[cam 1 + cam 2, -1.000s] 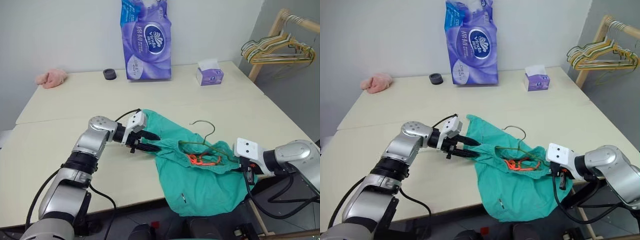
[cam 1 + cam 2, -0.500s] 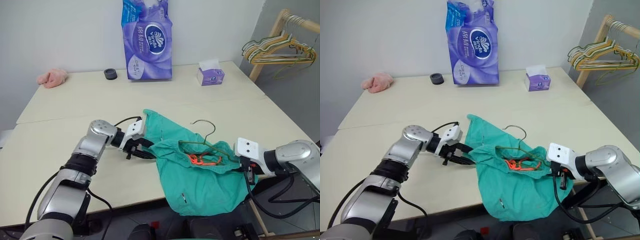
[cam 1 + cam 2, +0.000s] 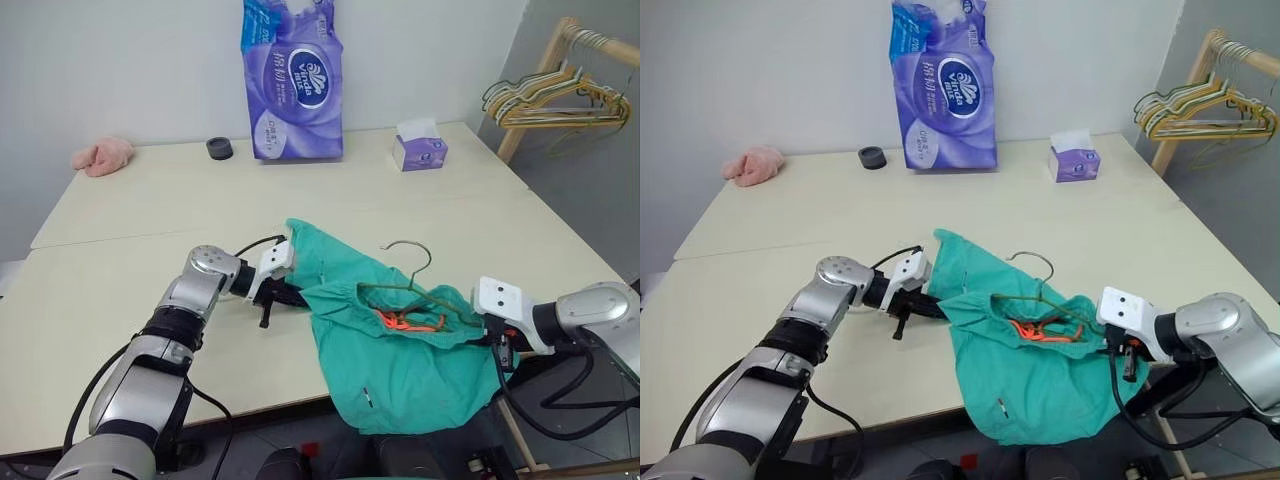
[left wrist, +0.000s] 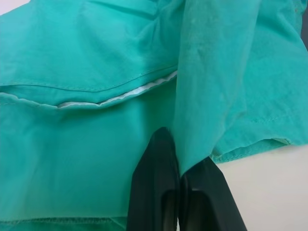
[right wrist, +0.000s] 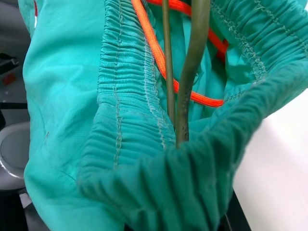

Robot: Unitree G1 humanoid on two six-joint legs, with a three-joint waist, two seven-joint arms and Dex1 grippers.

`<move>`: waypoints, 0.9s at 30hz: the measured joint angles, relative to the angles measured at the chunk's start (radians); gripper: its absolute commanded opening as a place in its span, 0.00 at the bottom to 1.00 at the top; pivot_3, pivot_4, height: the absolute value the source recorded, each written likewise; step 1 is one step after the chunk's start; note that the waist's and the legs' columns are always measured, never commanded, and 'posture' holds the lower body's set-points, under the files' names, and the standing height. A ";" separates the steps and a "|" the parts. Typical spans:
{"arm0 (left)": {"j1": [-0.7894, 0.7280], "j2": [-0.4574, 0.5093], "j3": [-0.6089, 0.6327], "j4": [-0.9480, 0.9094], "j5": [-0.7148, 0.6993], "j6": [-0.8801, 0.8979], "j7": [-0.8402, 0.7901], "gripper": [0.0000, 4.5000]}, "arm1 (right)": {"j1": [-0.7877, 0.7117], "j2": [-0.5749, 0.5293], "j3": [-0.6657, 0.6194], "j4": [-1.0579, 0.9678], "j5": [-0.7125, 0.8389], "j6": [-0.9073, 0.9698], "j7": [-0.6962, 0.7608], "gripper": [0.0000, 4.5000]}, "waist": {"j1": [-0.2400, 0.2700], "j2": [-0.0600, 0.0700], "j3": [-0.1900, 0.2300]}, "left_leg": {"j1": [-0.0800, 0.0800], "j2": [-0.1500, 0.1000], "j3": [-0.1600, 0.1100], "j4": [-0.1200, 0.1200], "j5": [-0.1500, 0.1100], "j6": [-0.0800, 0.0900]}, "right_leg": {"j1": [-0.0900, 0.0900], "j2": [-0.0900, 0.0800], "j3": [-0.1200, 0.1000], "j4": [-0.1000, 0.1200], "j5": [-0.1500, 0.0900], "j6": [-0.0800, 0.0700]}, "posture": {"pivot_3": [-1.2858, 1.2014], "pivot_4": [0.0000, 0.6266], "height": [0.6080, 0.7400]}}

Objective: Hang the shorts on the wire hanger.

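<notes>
My left gripper (image 4: 180, 180) is pinched tight on a fold of the shorts (image 3: 400, 350), which spill over the table's (image 3: 150, 200) near edge toward its right corner. My right gripper (image 3: 497, 345) is clamped on the waistband with the wire hanger (image 3: 410, 290) inside.

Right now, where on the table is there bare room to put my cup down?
Bare room: the wide stretch between the small pink fluffy cloth and the teal-green cloth shorts, and the patch beside the small purple tissue box. Crowded: the near edge, with shorts, thin olive-gold wire hanger and both hands.
</notes>
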 measured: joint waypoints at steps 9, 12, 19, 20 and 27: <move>-0.015 0.006 0.026 0.022 0.000 0.000 0.017 0.01 | 0.060 -0.024 -0.039 -0.022 0.010 -0.003 0.001 0.00 | 0.001 0.000 0.000 | 0.000 0.000 0.000 0.000 0.000 0.000 | 0.000 0.000 0.000 0.000 0.000 0.000 | 0.42 0.09 1.00; -0.013 0.006 0.026 0.012 -0.001 0.005 0.014 0.01 | 0.067 -0.024 -0.039 -0.024 0.011 -0.002 -0.001 0.00 | 0.001 0.000 0.000 | 0.000 0.000 0.000 0.000 0.000 0.000 | 0.000 0.000 0.000 0.000 0.000 0.000 | 0.42 0.09 1.00; 0.007 0.006 0.026 -0.021 -0.001 0.020 -0.004 0.01 | 0.031 0.001 -0.043 -0.024 0.021 0.003 -0.019 0.00 | 0.000 0.000 0.000 | 0.000 0.000 0.000 0.000 0.000 0.000 | 0.000 0.000 0.000 0.000 0.000 0.000 | 0.42 0.09 1.00; 0.011 0.006 0.026 -0.023 -0.001 0.020 -0.004 0.01 | 0.030 0.001 -0.050 -0.021 0.024 0.003 -0.019 0.00 | 0.000 0.000 0.000 | 0.000 0.000 0.000 0.000 0.000 0.000 | 0.000 0.000 0.000 0.000 0.000 0.000 | 0.42 0.09 1.00; 0.033 0.007 0.026 -0.027 0.005 0.000 -0.001 0.01 | 0.030 -0.018 -0.085 -0.019 0.051 0.010 -0.004 0.00 | 0.001 0.000 0.000 | 0.000 0.000 0.000 0.000 0.000 0.000 | 0.000 0.000 0.000 0.000 0.000 0.000 | 0.42 0.09 1.00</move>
